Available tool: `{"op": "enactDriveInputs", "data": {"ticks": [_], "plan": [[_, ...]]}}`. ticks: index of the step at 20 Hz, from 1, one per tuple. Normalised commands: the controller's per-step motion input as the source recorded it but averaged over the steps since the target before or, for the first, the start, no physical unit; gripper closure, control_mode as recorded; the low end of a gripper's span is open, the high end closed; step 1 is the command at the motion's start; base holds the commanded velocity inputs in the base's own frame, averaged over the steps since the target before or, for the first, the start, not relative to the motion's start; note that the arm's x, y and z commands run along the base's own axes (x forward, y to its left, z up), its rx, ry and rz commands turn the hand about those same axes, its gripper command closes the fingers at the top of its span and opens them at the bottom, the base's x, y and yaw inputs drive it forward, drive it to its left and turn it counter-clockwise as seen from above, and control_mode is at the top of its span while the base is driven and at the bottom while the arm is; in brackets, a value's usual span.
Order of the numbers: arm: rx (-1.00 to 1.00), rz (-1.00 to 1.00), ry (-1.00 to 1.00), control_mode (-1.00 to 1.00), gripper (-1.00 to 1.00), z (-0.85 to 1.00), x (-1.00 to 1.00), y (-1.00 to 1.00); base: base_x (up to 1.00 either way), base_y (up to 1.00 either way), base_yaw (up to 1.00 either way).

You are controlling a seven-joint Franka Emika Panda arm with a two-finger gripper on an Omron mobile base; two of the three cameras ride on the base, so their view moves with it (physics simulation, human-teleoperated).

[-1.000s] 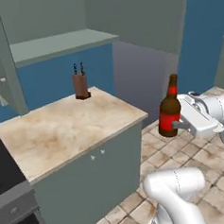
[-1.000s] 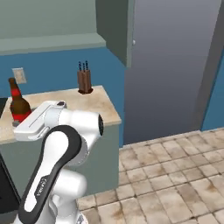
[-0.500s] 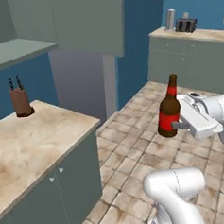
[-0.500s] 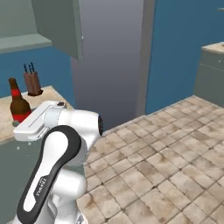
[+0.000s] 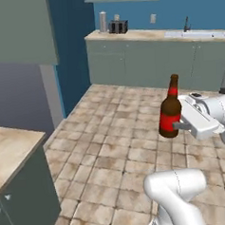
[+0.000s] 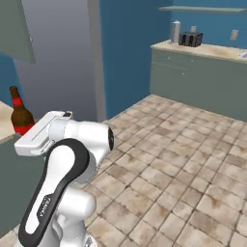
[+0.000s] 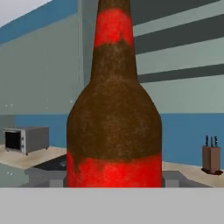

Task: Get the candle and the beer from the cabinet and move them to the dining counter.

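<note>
The beer (image 5: 170, 111), a dark brown bottle with a red label and reddish neck, stands upright in my gripper (image 5: 176, 127), which is shut on its lower body, held out over the tiled floor. From the right base view the beer (image 6: 20, 117) shows just left of my white hand. The hand view has the beer (image 7: 113, 109) close up between the gripper (image 7: 113, 179) fingers. Behind it is the grey-green cabinet (image 7: 183, 52), its shelves showing. The candle and the dining counter are out of view.
A marble worktop corner (image 5: 12, 145) with grey-green base cabinets sits at lower left. A tall grey door (image 6: 58, 53) stands beside it. Across the tiled floor (image 5: 112, 147) runs a far counter (image 5: 142, 36) with a toaster. A knife block (image 7: 211, 157) and microwave (image 7: 26, 139) stand behind.
The whole picture has swept sideways as the base turns away from the worktop toward the far counter. The bottle stays in the gripper at the same spot relative to the arm.
</note>
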Motion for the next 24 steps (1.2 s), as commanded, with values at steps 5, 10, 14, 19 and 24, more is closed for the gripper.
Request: {"op": "enactDriveInputs", "data": {"ticks": [5, 10, 14, 19, 24], "plan": [[0.0, 0.0, 0.0, 1.0, 1.0, 0.0, 0.0, 0.0, 0.13, -0.35, -0.47], [0.0, 0.0, 0.0, 1.0, 1.0, 0.0, 0.0, 0.0, 0.34, -0.41, -0.41], [0.0, 0.0, 0.0, 1.0, 1.0, 0.0, 0.0, 0.0, 0.39, -0.34, -0.4], [0.0, 0.0, 0.0, 1.0, 1.0, 0.0, 0.0, 0.0, 0.47, -0.12, -0.45], [0.0, 0.0, 0.0, 1.0, 1.0, 0.0, 0.0, 0.0, 0.52, 0.0, -0.5]]}}
